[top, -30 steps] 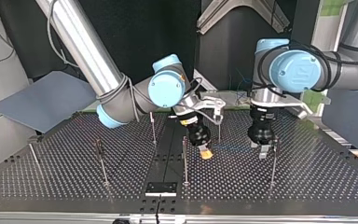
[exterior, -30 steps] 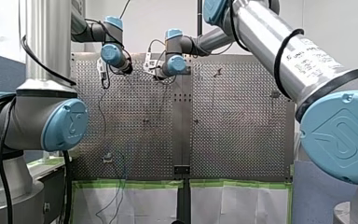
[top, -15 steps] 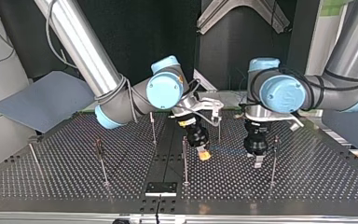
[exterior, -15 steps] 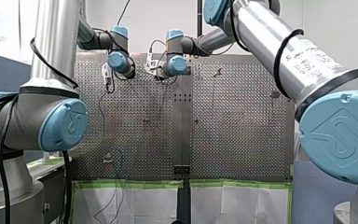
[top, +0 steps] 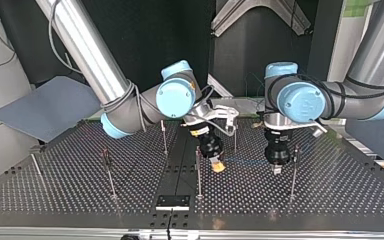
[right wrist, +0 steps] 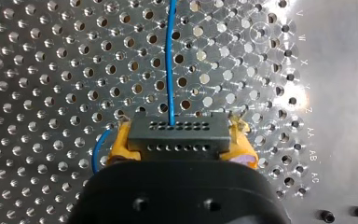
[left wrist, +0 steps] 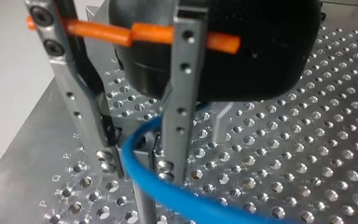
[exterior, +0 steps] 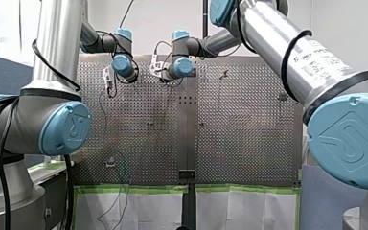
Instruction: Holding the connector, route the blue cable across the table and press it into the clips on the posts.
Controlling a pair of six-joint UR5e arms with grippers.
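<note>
In the right wrist view my right gripper (right wrist: 181, 142) is shut on the dark multi-hole connector (right wrist: 177, 133), with a yellow pad on each side of it. The blue cable (right wrist: 169, 60) leaves the connector and runs straight ahead over the perforated plate. In the top view this cable (top: 245, 160) stretches from my right gripper (top: 218, 166) towards my left gripper (top: 277, 170). In the left wrist view my left gripper (left wrist: 137, 167) stands low over the plate with its metal fingers (left wrist: 179, 116) apart. The blue cable (left wrist: 177, 201) curves between their tips.
Thin posts stand on the plate: one (top: 198, 172) just beside my right gripper, one (top: 293, 172) beside my left gripper, others (top: 109, 172) (top: 164, 137) further towards the top view's left. A grey sheet (top: 45, 107) lies off the plate's corner.
My left arm has swung towards my right gripper, turned its wrist and come down over the cable. My right gripper has barely moved.
</note>
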